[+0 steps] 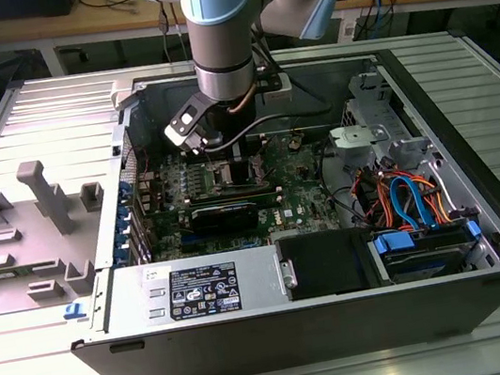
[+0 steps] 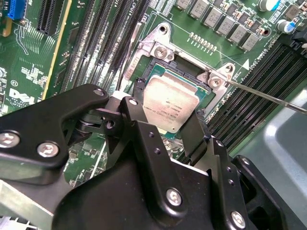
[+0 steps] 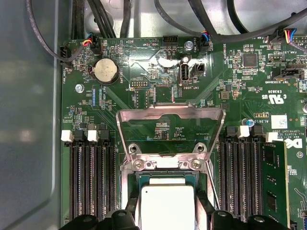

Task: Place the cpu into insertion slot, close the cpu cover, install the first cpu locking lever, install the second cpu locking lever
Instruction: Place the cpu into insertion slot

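Observation:
The cpu (image 2: 169,103), a small square chip with a silvery top, hangs just over the socket (image 2: 165,62) on the green motherboard (image 1: 303,189). My gripper (image 2: 168,106) is shut on it, one black finger (image 2: 138,93) on each of two opposite edges. In the first wrist view the cpu (image 3: 165,206) sits between the same fingertips (image 3: 130,211). The cpu cover (image 3: 171,115), a thin metal frame with a square window, is swung open away from the socket. A thin wire locking lever (image 2: 261,95) sticks out beside the socket. In the exterior view the gripper (image 1: 233,152) reaches down into the case.
Black memory slots (image 3: 91,182) flank the socket on both sides. A coin battery (image 3: 105,71) and cables (image 3: 201,19) lie beyond the open cover. The case holds a silver power supply (image 1: 200,291) at the front and a drive bay with blue and orange cables (image 1: 409,200) on the exterior view's right.

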You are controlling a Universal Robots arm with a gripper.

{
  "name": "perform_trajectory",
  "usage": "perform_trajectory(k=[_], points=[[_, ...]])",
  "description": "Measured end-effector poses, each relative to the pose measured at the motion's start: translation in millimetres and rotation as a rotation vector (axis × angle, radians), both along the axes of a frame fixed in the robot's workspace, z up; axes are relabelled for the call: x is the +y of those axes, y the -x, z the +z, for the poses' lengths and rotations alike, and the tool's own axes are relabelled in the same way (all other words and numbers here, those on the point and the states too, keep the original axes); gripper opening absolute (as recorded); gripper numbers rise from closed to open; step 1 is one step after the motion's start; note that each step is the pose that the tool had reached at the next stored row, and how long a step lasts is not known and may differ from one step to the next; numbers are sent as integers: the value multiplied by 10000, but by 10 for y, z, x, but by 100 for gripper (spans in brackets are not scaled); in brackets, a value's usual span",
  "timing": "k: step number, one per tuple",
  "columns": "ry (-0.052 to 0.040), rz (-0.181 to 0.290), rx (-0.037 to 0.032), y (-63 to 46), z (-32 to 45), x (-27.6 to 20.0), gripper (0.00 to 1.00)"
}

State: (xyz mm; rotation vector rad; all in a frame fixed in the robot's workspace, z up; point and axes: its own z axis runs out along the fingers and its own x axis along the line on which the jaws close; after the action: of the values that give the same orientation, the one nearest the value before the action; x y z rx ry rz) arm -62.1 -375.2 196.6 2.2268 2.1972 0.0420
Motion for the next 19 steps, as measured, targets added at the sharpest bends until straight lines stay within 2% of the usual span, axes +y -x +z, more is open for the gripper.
perform_trajectory(k=[9, 10, 19], points=[[-9, 0, -6, -1, -6, 2, 55], [-2, 0, -3, 0, -3, 0, 62], [-6, -1, -3, -1, 5, 1, 62]])
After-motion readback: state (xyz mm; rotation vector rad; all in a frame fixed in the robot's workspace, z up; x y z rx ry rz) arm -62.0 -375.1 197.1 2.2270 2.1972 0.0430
